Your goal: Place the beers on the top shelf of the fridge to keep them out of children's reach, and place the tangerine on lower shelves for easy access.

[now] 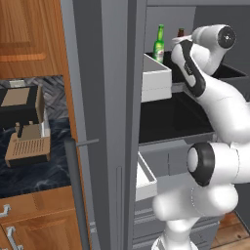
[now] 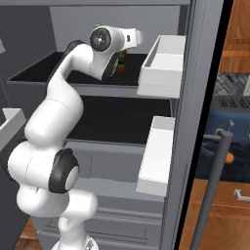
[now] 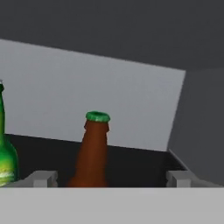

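In the left base view the fridge (image 1: 112, 122) stands open, and the green beer bottle (image 1: 158, 45) stands upright on the top shelf (image 1: 229, 72) at about twelve o'clock, just behind a white door bin (image 1: 155, 78). The brown bottle (image 1: 181, 32) shows its neck alone at one o'clock, beside the white arm (image 1: 215, 97), which reaches up from five o'clock into the top compartment. A lower shelf (image 1: 166, 119) lies black and bare at the centre, and a coffee machine (image 1: 27, 127) sits on the dark counter at nine o'clock. In the right base view the arm climbs from seven o'clock and bends onto the top shelf (image 2: 39, 73); the brown bottle's label shows at twelve o'clock, mostly hidden behind the wrist, standing on that shelf beside a white door bin (image 2: 161, 68). The tangerine (image 2: 229, 158) lies at three o'clock on the counter outside the fridge, below the blue toaster (image 2: 232, 117) and just behind the fridge's handle bar (image 2: 212, 190). In the hand view the gripper (image 3: 113, 178) stands wide apart, its two fingertips (image 3: 41, 178) low at seven and five o'clock, with the brown bottle (image 3: 93, 153) upright between them but touched by neither; the green bottle (image 3: 6, 153) stands at nine o'clock, cut by the edge. The jaws hold nothing.
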